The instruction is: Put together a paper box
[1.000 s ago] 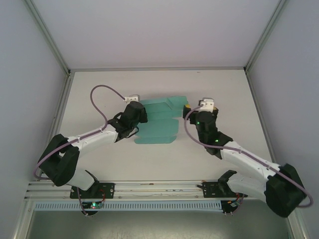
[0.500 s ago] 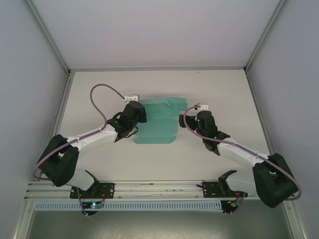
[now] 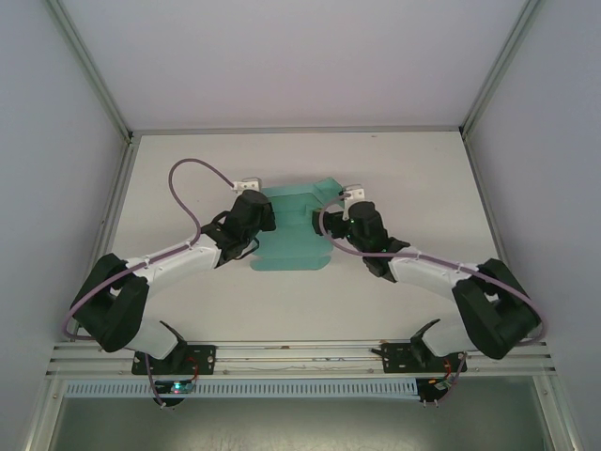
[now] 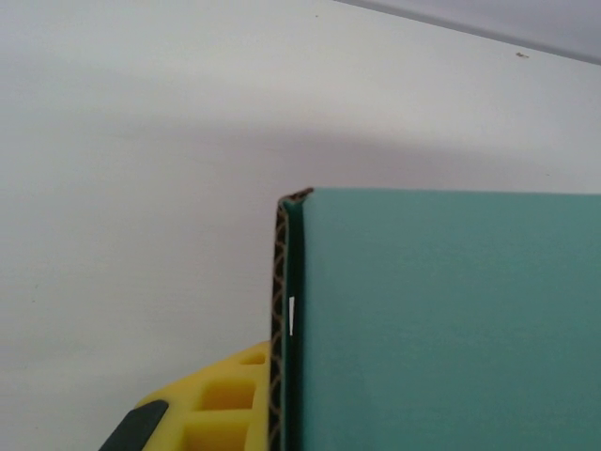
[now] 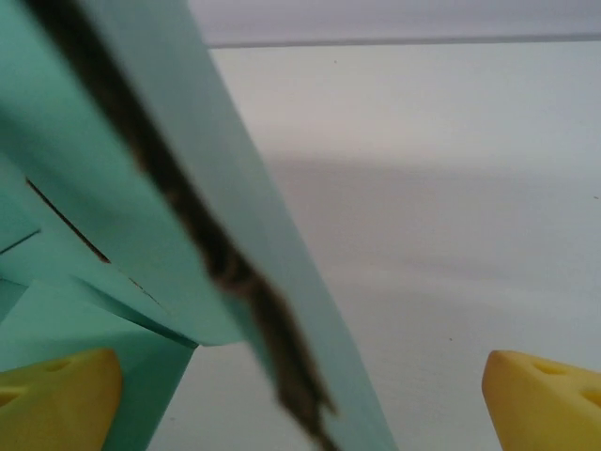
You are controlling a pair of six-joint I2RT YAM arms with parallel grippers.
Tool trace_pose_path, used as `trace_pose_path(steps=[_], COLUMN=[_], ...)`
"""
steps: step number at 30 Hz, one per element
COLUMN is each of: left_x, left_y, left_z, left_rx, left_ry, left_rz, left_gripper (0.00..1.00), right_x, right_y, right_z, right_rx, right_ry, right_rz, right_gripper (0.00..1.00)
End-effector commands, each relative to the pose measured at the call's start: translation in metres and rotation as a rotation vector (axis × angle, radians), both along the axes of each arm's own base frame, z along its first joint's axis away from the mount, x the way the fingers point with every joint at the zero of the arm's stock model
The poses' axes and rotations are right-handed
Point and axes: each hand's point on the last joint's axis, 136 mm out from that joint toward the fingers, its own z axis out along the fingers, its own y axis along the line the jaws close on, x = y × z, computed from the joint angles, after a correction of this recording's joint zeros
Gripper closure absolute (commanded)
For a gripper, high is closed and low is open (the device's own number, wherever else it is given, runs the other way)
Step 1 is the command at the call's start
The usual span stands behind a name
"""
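The paper box is a teal-green die-cut sheet lying mostly flat mid-table between both arms. My left gripper is shut on its left edge. In the left wrist view the card covers the right side, its corrugated edge pressed against one yellow finger; the other finger is hidden behind the card. My right gripper is open at the sheet's right side. In the right wrist view a raised, blurred flap slants between the two wide-apart yellow fingertips, touching neither.
The white table is walled at the left, back and right. An aluminium rail with both arm bases runs along the near edge. A purple cable loops over the left arm.
The right arm has swung left, bringing its open gripper onto the sheet's right flap, which now stands raised. The left gripper has stayed shut on the left edge.
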Motion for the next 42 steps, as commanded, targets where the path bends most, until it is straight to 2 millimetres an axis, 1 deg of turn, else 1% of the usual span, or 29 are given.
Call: trace_pose_path(steps=[1, 4, 6, 9, 13, 14, 16, 18, 20, 21, 23, 25, 26, 27, 28, 29, 31, 33, 35, 37, 40, 42], left_x=[0.002, 0.002, 0.001, 0.0, 0.0, -0.001, -0.001, -0.003, -0.004, -0.004, -0.005, -0.005, -0.006, -0.006, -0.006, -0.006, -0.006, -0.005, -0.004, -0.004, -0.003, -0.002], left_y=[-0.01, -0.008, -0.004, 0.004, 0.015, 0.016, 0.018, 0.015, 0.016, 0.015, 0.012, 0.007, 0.006, 0.005, 0.006, 0.005, 0.007, 0.007, 0.008, 0.009, 0.008, 0.008], left_z=[0.011, 0.011, 0.01, 0.006, -0.003, -0.004, -0.007, -0.009, -0.01, -0.012, -0.014, -0.012, -0.013, -0.013, -0.012, -0.011, -0.012, -0.011, -0.011, -0.011, -0.009, -0.009], left_rx=[-0.077, -0.079, -0.065, -0.024, 0.02, 0.026, 0.033, 0.035, 0.032, 0.032, 0.03, 0.032, 0.034, 0.034, 0.034, 0.033, 0.038, 0.04, 0.048, 0.056, 0.053, 0.056], left_ry=[-0.025, -0.027, -0.027, -0.024, -0.019, -0.018, -0.012, -0.01, -0.013, -0.019, -0.025, -0.027, -0.026, -0.025, -0.028, -0.031, -0.031, -0.032, -0.033, -0.035, -0.045, -0.041], left_rz=[-0.001, 0.008, 0.02, 0.048, 0.07, 0.069, 0.061, 0.035, 0.035, 0.028, 0.004, -0.028, -0.039, -0.046, -0.043, -0.043, -0.036, -0.036, -0.031, -0.031, -0.033, -0.029], left_gripper=[1.0, 1.0, 1.0, 1.0, 1.0, 1.0, 1.0, 1.0, 1.0, 1.0, 1.0, 1.0, 1.0, 1.0, 1.0, 1.0, 1.0, 1.0, 1.0, 1.0, 1.0, 1.0], right_x=[0.011, 0.015, 0.013, 0.005, -0.018, -0.024, -0.032, -0.037, -0.041, -0.041, -0.033, -0.016, -0.009, -0.001, 0.002, 0.004, 0.003, -0.003, -0.011, -0.022, -0.036, -0.041], right_y=[0.004, 0.0, -0.001, -0.008, -0.024, -0.027, -0.045, -0.062, -0.067, -0.07, -0.082, -0.1, -0.103, -0.1, -0.092, -0.083, -0.056, -0.034, -0.018, -0.008, 0.007, 0.015], right_z=[-0.005, -0.015, -0.014, -0.001, 0.017, 0.018, 0.018, 0.023, 0.034, 0.04, 0.048, 0.052, 0.054, 0.054, 0.053, 0.052, 0.051, 0.05, 0.047, 0.041, 0.032, 0.026], right_rx=[-0.037, -0.05, -0.054, -0.057, -0.078, -0.093, -0.139, -0.154, -0.136, -0.123, -0.101, -0.065, -0.049, -0.039, -0.035, -0.02, 0.052, 0.135, 0.177, 0.157, 0.131, 0.122], right_ry=[-0.021, -0.006, -0.01, -0.037, -0.043, -0.034, -0.009, 0.016, 0.0, -0.017, -0.017, 0.022, 0.037, 0.046, 0.053, 0.063, 0.095, 0.128, 0.15, 0.158, 0.17, 0.181], right_rz=[-0.075, -0.139, -0.148, -0.15, -0.102, -0.071, -0.054, -0.036, 0.052, 0.084, 0.103, 0.067, 0.064, 0.091, 0.14, 0.192, 0.346, 0.485, 0.586, 0.662, 0.74, 0.76], right_gripper=[0.02, 0.02, 0.02, 0.02, 0.02, 0.02, 0.02, 0.02, 0.02, 0.02, 0.02, 0.02, 0.02, 0.02, 0.02, 0.02, 0.05, 0.1, 0.15, 0.17, 0.26, 0.27])
